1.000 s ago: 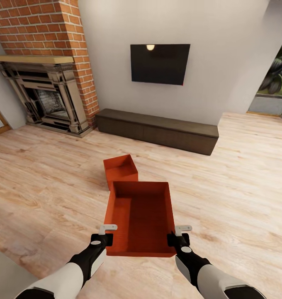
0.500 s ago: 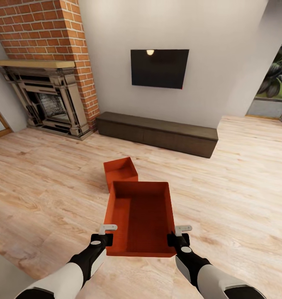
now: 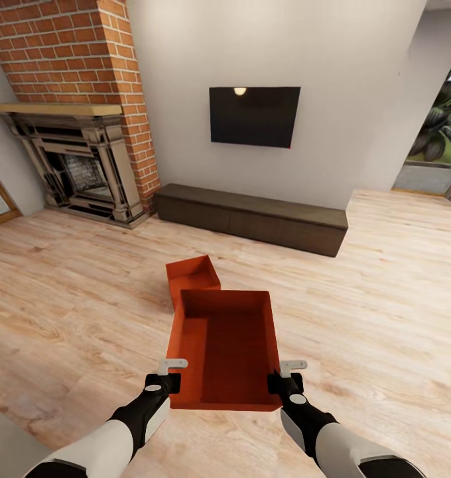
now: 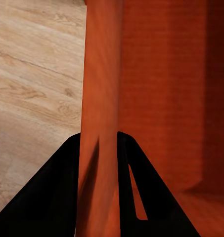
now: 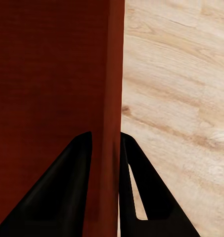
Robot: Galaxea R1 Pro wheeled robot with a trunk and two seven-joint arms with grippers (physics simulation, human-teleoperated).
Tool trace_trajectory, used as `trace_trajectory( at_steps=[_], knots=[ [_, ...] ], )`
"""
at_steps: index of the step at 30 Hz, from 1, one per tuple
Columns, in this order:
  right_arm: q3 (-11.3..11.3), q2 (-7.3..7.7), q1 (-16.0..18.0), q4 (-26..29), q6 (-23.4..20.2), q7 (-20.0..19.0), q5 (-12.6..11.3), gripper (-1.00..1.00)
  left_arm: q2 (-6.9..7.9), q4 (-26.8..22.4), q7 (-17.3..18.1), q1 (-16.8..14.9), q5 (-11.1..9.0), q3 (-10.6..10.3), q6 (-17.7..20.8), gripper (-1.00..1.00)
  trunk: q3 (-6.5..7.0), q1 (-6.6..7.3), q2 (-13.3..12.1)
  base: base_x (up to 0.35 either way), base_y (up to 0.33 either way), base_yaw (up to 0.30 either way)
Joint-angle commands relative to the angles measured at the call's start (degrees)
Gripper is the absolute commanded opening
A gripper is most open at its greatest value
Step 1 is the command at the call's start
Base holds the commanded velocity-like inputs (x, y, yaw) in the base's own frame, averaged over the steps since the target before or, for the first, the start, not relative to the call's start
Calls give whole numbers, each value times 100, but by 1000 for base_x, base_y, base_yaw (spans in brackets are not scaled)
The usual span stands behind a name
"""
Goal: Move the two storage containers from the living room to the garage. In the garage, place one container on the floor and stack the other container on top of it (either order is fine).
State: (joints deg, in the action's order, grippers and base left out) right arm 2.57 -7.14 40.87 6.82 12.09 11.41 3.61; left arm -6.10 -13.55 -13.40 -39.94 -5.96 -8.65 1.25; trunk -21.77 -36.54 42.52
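Orange container (image 3: 227, 348) stays pinched by both fingers; camera has tilted up

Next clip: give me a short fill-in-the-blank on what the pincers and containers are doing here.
1. The left pincer and right pincer each clamp a side ____ of the held container.
2. The other container sits on the ____ floor.
3. Behind it, a long dark bench stands under the black ____.

Missing words: wall; wood; TV
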Motion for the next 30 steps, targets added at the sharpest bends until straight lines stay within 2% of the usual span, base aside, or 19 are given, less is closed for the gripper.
trace_trajectory(
  at_steps=[1,30],
  knots=[
    [-160,-15,0,-18,12,46,-18,-100,-5,-132,-251,-5,25,232,15,-100,2,-1,5,0,0,0],
    [-160,-15,0,-14,-2,46,-18,-100,-5,-139,-251,-5,25,232,15,-100,248,-1,5,0,0,0]
  ],
)
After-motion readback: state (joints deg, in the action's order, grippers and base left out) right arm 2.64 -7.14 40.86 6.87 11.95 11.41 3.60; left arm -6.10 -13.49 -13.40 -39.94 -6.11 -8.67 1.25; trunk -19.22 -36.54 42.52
